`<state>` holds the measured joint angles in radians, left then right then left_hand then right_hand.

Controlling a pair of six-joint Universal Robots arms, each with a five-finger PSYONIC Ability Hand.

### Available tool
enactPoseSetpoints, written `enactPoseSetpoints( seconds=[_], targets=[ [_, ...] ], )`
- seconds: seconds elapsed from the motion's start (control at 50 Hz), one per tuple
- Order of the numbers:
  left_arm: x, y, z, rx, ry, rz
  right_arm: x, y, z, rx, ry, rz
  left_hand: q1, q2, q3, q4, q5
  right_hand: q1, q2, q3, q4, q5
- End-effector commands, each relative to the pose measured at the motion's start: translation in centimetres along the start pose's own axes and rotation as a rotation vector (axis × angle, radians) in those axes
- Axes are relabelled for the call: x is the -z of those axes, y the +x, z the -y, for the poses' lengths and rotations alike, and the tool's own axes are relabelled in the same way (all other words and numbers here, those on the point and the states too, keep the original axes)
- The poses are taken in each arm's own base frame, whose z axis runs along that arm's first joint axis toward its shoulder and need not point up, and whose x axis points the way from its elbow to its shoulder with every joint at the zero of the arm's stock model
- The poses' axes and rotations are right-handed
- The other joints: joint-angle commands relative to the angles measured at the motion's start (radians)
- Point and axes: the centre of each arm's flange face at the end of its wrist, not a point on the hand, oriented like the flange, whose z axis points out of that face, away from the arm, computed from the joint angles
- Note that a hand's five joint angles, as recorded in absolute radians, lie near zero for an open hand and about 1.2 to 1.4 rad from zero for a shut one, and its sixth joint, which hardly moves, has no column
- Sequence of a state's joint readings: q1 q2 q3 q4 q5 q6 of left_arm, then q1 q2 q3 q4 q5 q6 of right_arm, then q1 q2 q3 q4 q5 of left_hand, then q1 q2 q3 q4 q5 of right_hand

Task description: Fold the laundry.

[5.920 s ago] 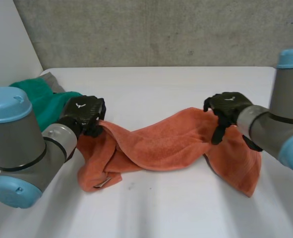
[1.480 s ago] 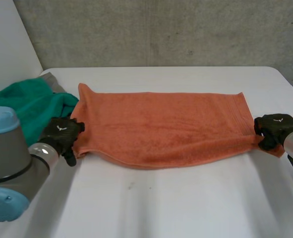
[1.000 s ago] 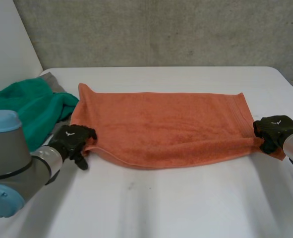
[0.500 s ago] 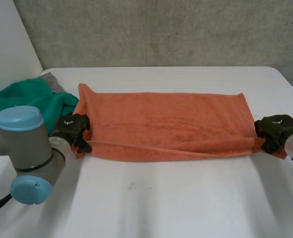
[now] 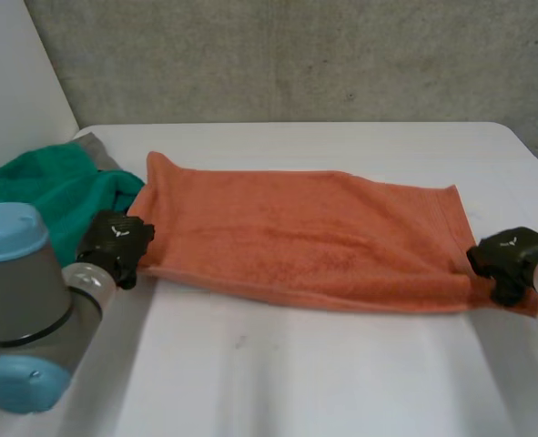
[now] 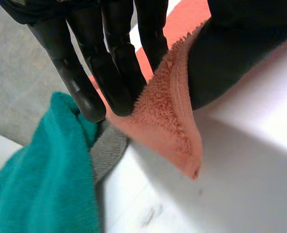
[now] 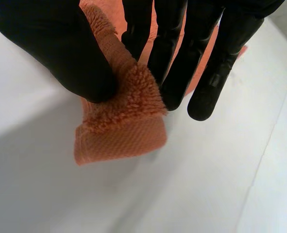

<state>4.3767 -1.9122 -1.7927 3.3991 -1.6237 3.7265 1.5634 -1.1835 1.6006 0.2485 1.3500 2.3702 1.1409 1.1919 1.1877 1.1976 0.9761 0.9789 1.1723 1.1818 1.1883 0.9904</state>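
Tabletop (image 5: 341, 382), white and wide, carries an orange towel (image 5: 296, 237) spread lengthwise across its middle and pulled fairly flat between the two arms. A rumpled green cloth (image 5: 55, 196) lies heaped just beside the towel's left end, with a strip of grey cloth (image 5: 91, 144) tucked against it. The left hand (image 5: 116, 244) is at the towel's near left corner, and the right hand (image 5: 510, 259) is at its near right corner. In the left wrist view the straight fingers (image 6: 116, 58) press the orange corner against the thumb, a firm pinch. In the right wrist view the fingers (image 7: 170, 53) trap their corner against the thumb in the same way, a short tab of hem poking out past them. The step in hand looks like a lengthwise fold. To do it well, both pinches should hold tight, both corners should rise together and travel level to the far edge, and the towel should stay taut enough not to sag or drag the green cloth along.
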Motion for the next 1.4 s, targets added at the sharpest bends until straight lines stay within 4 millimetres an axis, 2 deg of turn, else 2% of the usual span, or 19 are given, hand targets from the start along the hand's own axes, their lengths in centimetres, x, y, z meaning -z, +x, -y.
enactPoseSetpoints(
  seconds=[0.02,0.1,0.2,0.26,0.38,0.56,0.7,0.78,0.84,0.86,0.88,0.9,0.92,1.0,1.06,1.18,1.22,1.3,1.4],
  targets=[
    [7.9,-0.1,1.1,-0.218,-0.129,-0.148,5.1,2.7,-0.1,0.138,-0.125,0.014,0.255,0.204,0.209,0.199,0.246,0.417,0.224,0.215,0.208,0.231],
    [11.2,0.3,0.9,-0.261,-0.211,-0.252,7.0,3.4,-0.6,0.181,-0.170,0.041,0.255,0.204,0.209,0.199,0.246,0.417,0.224,0.215,0.208,0.231],
    [11.7,1.3,0.4,-0.280,-0.243,-0.307,7.2,2.9,-1.0,0.203,-0.173,0.078,0.255,0.204,0.209,0.199,0.246,0.417,0.224,0.215,0.208,0.231],
    [9.5,1.8,0.5,-0.283,-0.215,-0.290,6.7,3.0,-1.0,0.203,-0.161,0.071,0.255,0.204,0.209,0.199,0.246,0.417,0.224,0.215,0.208,0.231],
    [3.3,2.0,2.4,-0.268,-0.041,-0.156,1.9,4.6,-1.8,0.165,-0.137,-0.019,0.255,0.204,0.209,0.199,0.246,0.417,0.224,0.215,0.208,0.231],
    [-6.1,2.5,4.1,-0.263,0.162,0.036,-3.0,4.0,2.6,0.218,-0.060,-0.165,0.255,0.204,0.209,0.199,0.246,0.417,0.224,0.215,0.208,0.231],
    [-10.6,4.3,3.4,-0.291,0.186,0.045,-7.9,5.1,3.1,0.239,-0.063,-0.263,0.255,0.204,0.209,0.199,0.246,0.417,0.224,0.215,0.208,0.231],
    [-12.0,5.1,2.8,-0.318,0.191,0.044,-10.1,4.6,3.6,0.259,-0.083,-0.315,0.255,0.204,0.209,0.199,0.246,0.417,0.224,0.215,0.208,0.231],
    [-12.5,5.4,2.8,-0.318,0.205,0.051,-11.2,4.4,4.2,0.261,-0.078,-0.349,0.019,-0.032,-0.028,-0.038,0.009,0.334,0.141,0.131,0.125,0.148],
    [-12.8,5.5,2.8,-0.317,0.220,0.064,-11.3,4.4,4.4,0.260,-0.074,-0.363,-0.322,-0.373,-0.369,-0.379,-0.332,-0.030,-0.223,-0.233,-0.239,-0.216],
    [-12.9,5.5,3.0,-0.313,0.237,0.086,-11.3,4.7,4.9,0.252,-0.062,-0.387,-0.668,-0.719,-0.715,-0.725,-0.678,-0.583,-0.776,-0.786,-0.792,-0.769],
    [-13.0,5.4,3.2,-0.311,0.247,0.098,-11.2,4.9,5.2,0.246,-0.048,-0.401,-0.829,-0.880,-0.876,-0.886,-0.839,-0.804,-0.998,-1.007,-1.014,-0.990],
    [-13.0,5.2,3.5,-0.308,0.256,0.113,-11.1,5.1,5.8,0.235,-0.025,-0.418,-0.926,-0.977,-0.973,-0.983,-0.936,-0.804,-0.998,-1.007,-1.014,-0.990],
    [-12.3,4.2,5.5,-0.287,0.302,0.185,-9.5,6.8,8.8,0.148,0.113,-0.507,-0.942,-0.993,-0.989,-0.999,-0.952,-0.804,-0.998,-1.007,-1.014,-0.990],
    [-11.2,2.5,6.9,-0.264,0.312,0.233,-6.8,8.6,11.3,0.075,0.223,-0.568,-0.948,-0.999,-0.995,-1.005,-0.958,-0.804,-0.998,-1.007,-1.014,-0.990],
    [-8.8,1.9,7.3,-0.249,0.308,0.213,-2.8,8.6,13.0,0.035,0.325,-0.508,-0.951,-1.002,-0.998,-1.008,-0.961,-0.804,-0.998,-1.007,-1.014,-0.990],
    [-8.2,1.9,7.2,-0.242,0.305,0.204,-2.2,8.0,12.8,0.051,0.322,-0.467,-0.954,-1.005,-1.001,-1.010,-0.964,-0.804,-0.998,-1.007,-1.014,-0.990],
    [-7.3,3.0,5.8,-0.237,0.284,0.118,-2.0,5.5,10.5,0.098,0.219,-0.288,-0.963,-1.014,-1.009,-1.019,-0.972,-0.804,-0.998,-1.007,-1.014,-0.990],
    [-6.8,4.0,3.8,-0.247,0.230,0.035,-2.7,4.9,5.9,0.044,0.059,-0.185,-0.963,-1.014,-1.009,-1.019,-0.972,-0.804,-0.998,-1.007,-1.014,-0.990]
  ],
)
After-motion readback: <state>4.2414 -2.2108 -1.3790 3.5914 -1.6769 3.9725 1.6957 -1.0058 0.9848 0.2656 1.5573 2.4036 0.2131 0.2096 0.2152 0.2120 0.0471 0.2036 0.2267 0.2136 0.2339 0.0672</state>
